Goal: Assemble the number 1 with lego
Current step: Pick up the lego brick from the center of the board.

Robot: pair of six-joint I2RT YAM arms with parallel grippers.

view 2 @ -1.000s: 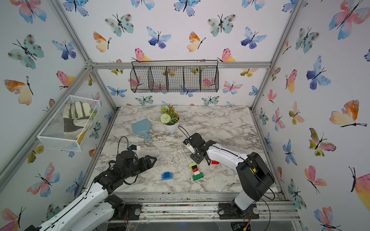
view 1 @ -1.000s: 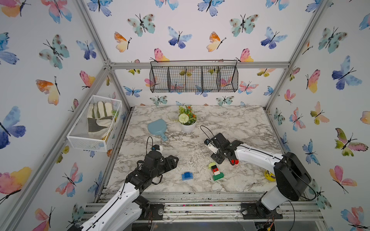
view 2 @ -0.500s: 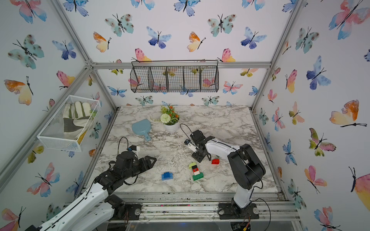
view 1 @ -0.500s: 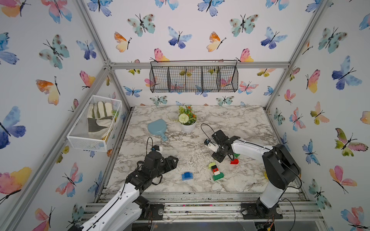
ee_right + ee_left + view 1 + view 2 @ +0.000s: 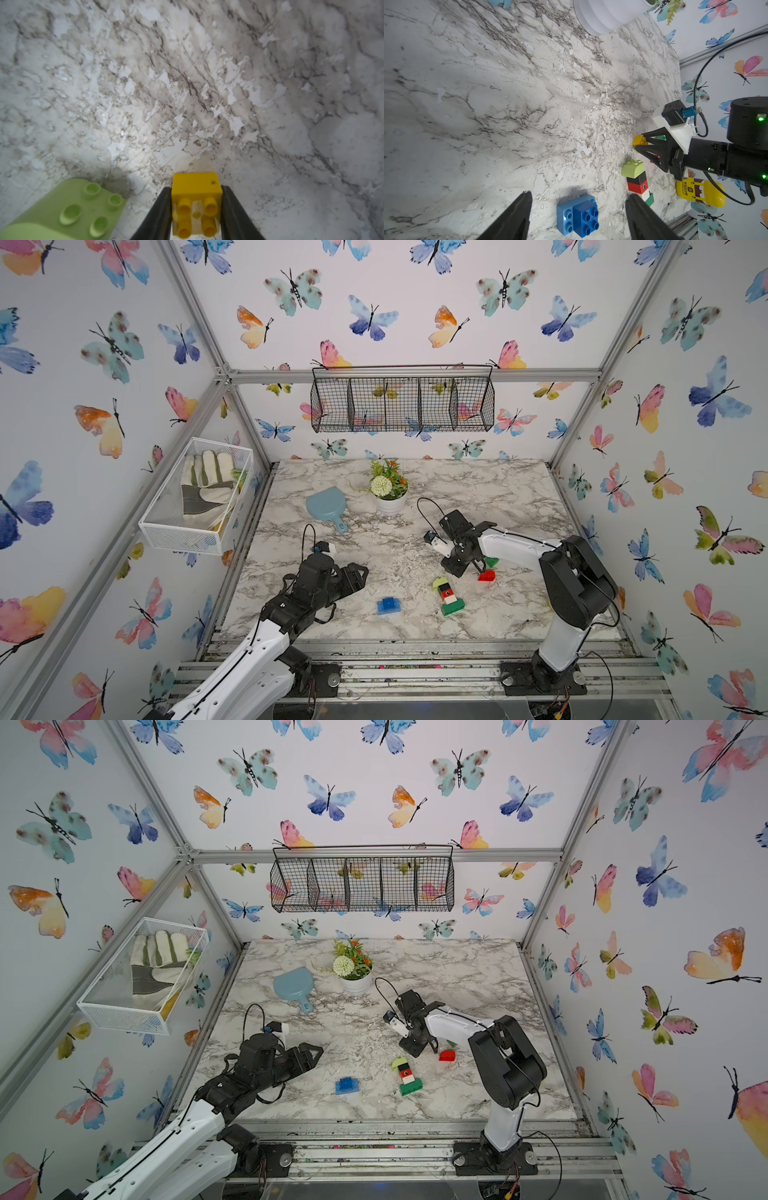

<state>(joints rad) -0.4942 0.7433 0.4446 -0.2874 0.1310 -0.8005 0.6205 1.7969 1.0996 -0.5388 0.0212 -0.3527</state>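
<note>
Since the right claw (image 5: 196, 190) has both black fingers (image 5: 160, 207) pressed against opposite sides of the yellow brick (image 5: 195, 182), the step in hand looks like fetching that brick for the figure; whether it rests on the desk (image 5: 519, 497) or hangs just above it I cannot tell. The grip should stay square and the lift go straight up, for the lime end of the lying stack (image 5: 446, 596) is just beside it and would be easy to knock; pressing the brick home would likely slide that stack unless it is braced. The left claw (image 5: 579, 195) stands wide apart and empty over the blue bricks (image 5: 579, 216); a red brick (image 5: 486, 576) and a green brick (image 5: 491, 561) lie loose near the right arm. The marbled desk is flaked into pale patches at its middle; beyond are a potted plant (image 5: 390, 493), a blue scoop (image 5: 326, 506), a yellow jar (image 5: 699, 193) and butterfly-papered walls with a wire basket (image 5: 403, 400).
</note>
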